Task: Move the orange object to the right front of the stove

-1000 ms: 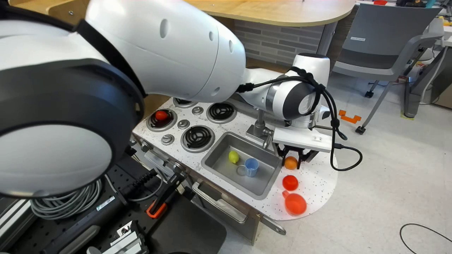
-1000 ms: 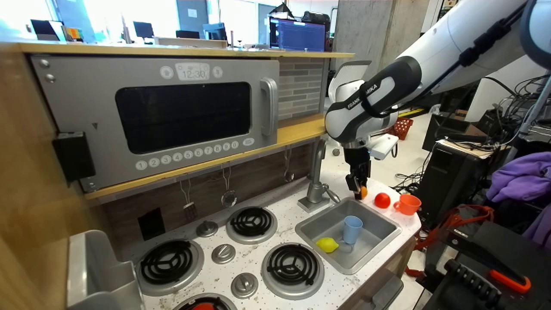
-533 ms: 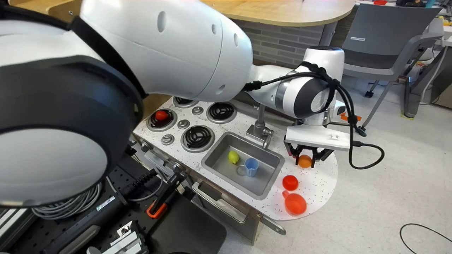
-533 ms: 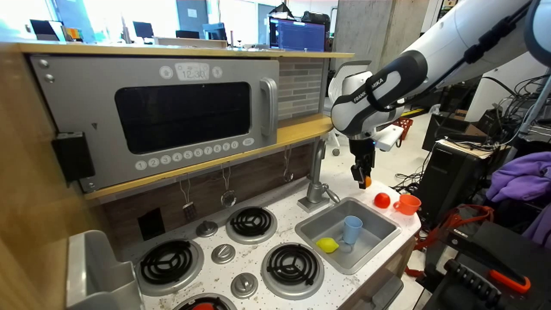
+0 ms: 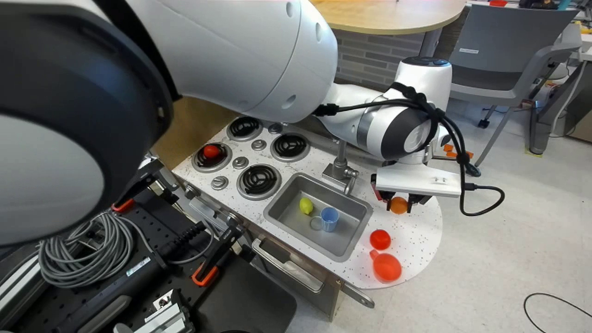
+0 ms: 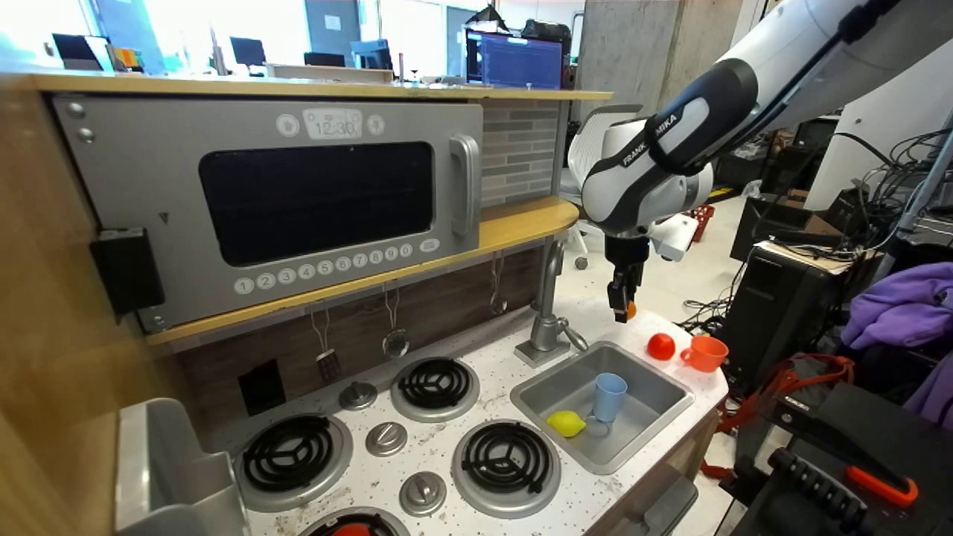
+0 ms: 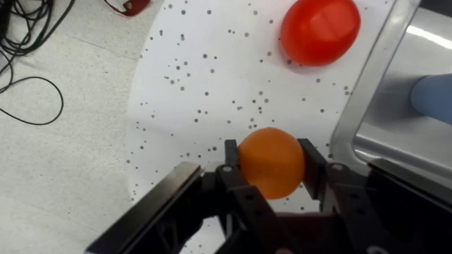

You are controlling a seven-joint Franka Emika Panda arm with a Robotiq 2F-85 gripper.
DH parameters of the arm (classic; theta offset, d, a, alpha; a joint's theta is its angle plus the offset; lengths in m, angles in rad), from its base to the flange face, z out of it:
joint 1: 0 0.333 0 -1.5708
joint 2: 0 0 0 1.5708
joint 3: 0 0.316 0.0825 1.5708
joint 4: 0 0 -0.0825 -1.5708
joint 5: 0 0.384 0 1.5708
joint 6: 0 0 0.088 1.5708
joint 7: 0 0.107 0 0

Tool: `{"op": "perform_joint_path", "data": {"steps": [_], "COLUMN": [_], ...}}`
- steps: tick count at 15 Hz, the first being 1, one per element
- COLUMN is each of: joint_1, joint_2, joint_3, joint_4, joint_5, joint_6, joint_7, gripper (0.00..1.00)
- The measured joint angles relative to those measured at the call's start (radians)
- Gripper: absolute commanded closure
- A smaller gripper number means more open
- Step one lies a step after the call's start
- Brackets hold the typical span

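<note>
The orange object (image 5: 398,205) is a small round orange ball. My gripper (image 7: 267,148) is shut on it, with one dark finger pad on each side in the wrist view. In both exterior views the gripper (image 6: 622,316) holds it above the white speckled counter, past the sink's far side; the black fingers partly hide the ball (image 6: 631,310) in an exterior view. The stove (image 5: 231,174) is a white cooktop with several black coil burners in silver rings, on the opposite side of the sink from the gripper. A red-orange round piece (image 5: 211,151) sits on one burner.
Between gripper and stove lie the steel sink (image 5: 289,222), holding a lemon (image 5: 305,206) and a blue cup (image 5: 329,219), and the upright faucet (image 5: 341,169). A red round piece (image 5: 380,239) and a red-orange cup (image 5: 386,267) stand nearby. A microwave (image 6: 298,193) overhangs behind the stove.
The gripper has carried the orange ball away from the sink rim and up off the counter. In the last half second it moved only a little, while the upper arm shifted.
</note>
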Motion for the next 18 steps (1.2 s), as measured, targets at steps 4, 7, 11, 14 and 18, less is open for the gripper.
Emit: {"op": "perform_joint_path", "data": {"steps": [4, 7, 11, 14, 18], "joint_1": [0.023, 0.039, 0.064, 0.098, 0.198], "joint_2": [-0.078, -0.134, -0.209, -0.264, -0.339], "joint_3": [0.009, 0.01, 0.008, -0.002, -0.069], "joint_4": [-0.18, -0.314, -0.5, -0.64, -0.832], "joint_5": [-0.009, -0.01, -0.011, -0.054, -0.173], "joint_6": [0.05, 0.102, 0.221, 0.317, 0.47], "joint_7": [-0.004, -0.002, 0.005, 0.005, 0.035], "gripper": [0.81, 0.81, 0.81, 0.81, 0.81]}}
